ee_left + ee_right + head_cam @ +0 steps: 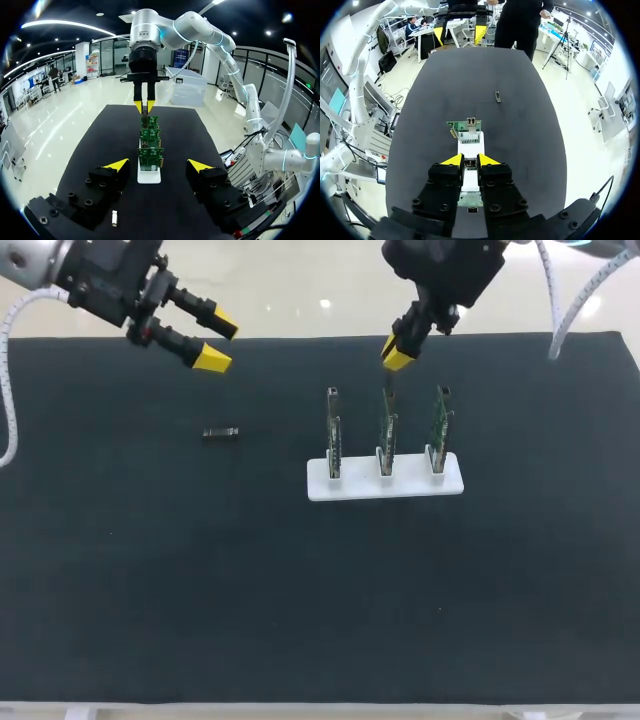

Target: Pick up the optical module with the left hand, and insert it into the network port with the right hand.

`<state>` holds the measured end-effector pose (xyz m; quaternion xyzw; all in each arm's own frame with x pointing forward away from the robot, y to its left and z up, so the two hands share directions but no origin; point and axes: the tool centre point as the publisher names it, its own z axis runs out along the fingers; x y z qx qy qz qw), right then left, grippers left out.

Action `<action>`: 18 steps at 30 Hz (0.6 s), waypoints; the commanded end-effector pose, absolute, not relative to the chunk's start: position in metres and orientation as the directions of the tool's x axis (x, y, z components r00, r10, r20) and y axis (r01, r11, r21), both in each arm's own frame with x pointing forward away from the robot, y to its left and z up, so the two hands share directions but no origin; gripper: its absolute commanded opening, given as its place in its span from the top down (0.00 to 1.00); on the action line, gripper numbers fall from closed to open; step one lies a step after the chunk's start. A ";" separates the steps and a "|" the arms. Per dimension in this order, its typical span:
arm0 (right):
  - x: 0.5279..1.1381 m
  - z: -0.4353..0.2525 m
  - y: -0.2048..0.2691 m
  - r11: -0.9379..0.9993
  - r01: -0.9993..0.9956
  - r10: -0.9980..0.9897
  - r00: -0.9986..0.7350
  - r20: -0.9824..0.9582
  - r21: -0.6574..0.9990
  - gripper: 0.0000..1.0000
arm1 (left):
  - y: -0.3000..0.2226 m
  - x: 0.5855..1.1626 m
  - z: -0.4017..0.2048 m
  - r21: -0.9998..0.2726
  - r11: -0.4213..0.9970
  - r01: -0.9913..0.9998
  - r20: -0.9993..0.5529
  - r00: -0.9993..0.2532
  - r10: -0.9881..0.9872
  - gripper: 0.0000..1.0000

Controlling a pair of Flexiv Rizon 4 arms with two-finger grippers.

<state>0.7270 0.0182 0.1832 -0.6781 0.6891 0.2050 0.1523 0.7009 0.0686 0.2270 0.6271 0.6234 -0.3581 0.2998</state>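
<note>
From above, the optical module (220, 432) lies flat on the dark bench (150, 570), well to the left of a white holder (360, 486) that carries three upright circuit boards (333, 430) in a row. The left tool (218, 343) hangs near the bench's far edge, beyond the module and apart from it. Its fingers are spread wide with nothing between them. The right tool (398, 352) sits right over the top edge of the middle board. The left wrist view adds what the overhead cannot: the module rests on the bench down beside one finger's base, behind the yellow tips rather than between them. The boards line up one behind another ahead. The right wrist view shows a network port (471, 123) on the upper edge of the board just ahead of the right tool. The module lies farther off on the bench, past that board and to one side. The right tool is nearly closed, gripping a small dark module at the middle board's top edge.
</note>
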 end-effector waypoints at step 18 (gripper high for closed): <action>0.728 0.171 0.019 -0.007 -0.997 -0.864 -0.030 -0.503 0.073 1.00 | 0.068 0.702 0.227 -0.072 -0.043 0.996 -0.821 -0.034 0.570 0.00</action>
